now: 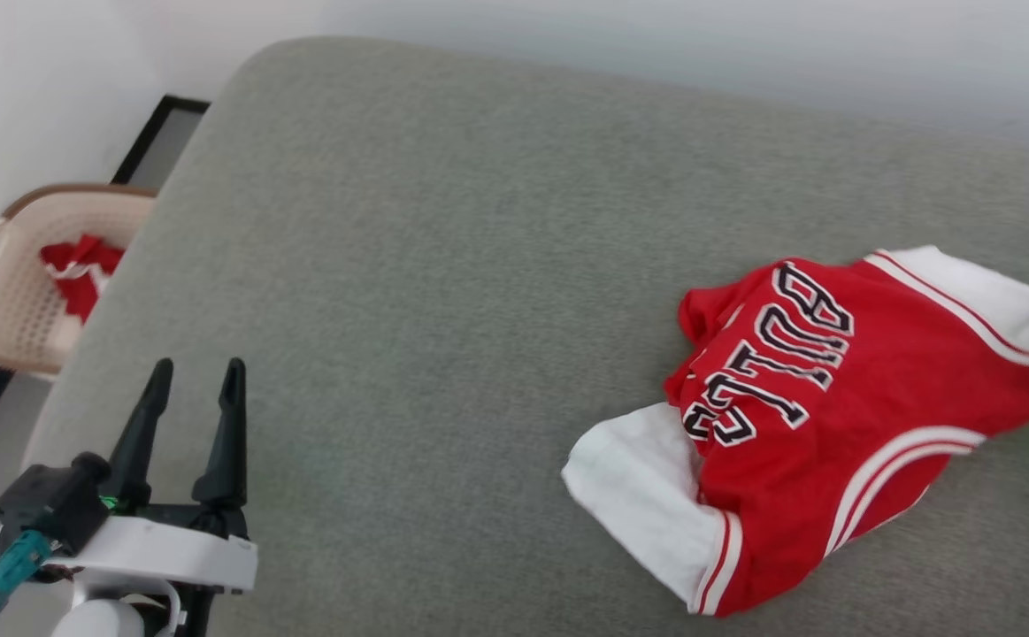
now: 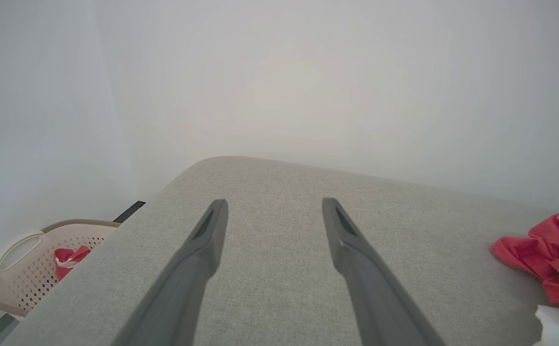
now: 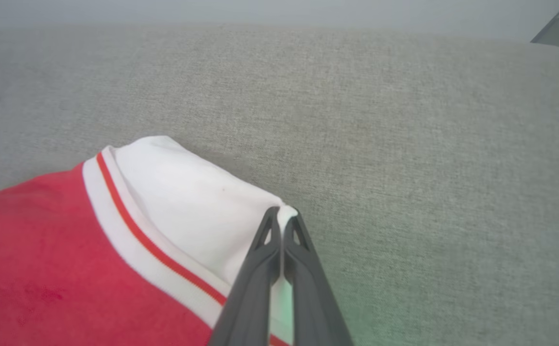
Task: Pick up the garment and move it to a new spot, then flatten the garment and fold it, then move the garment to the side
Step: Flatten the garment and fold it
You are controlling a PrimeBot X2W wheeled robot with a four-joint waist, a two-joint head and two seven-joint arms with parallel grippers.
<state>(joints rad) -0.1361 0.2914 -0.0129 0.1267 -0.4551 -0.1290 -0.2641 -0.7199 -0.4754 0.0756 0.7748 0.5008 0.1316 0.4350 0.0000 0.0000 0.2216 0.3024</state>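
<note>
Right pincer [image 3: 283, 214]: we note it clamped tight on the white sleeve edge of the garment [image 3: 43, 250], fabric pinched between the tips. We judge this a corner hold, suited to lifting or dragging the piece to a new spot.

Left pincer [image 1: 197, 372]: spread wide, holding nothing, hovering over bare grey table [image 1: 443, 265] well apart from the cloth. It is probably kept free to take the other sleeve.

The garment lies at the table's right side, crumpled, not flat. The red body is bunched over itself. We read "BULLS" sideways, black with a white outline, wrinkled. White sleeves stick out at both ends, edged in red-and-white striped trim.

A pale basket [image 1: 19, 283] holding red cloth stands off the table's left.
</note>
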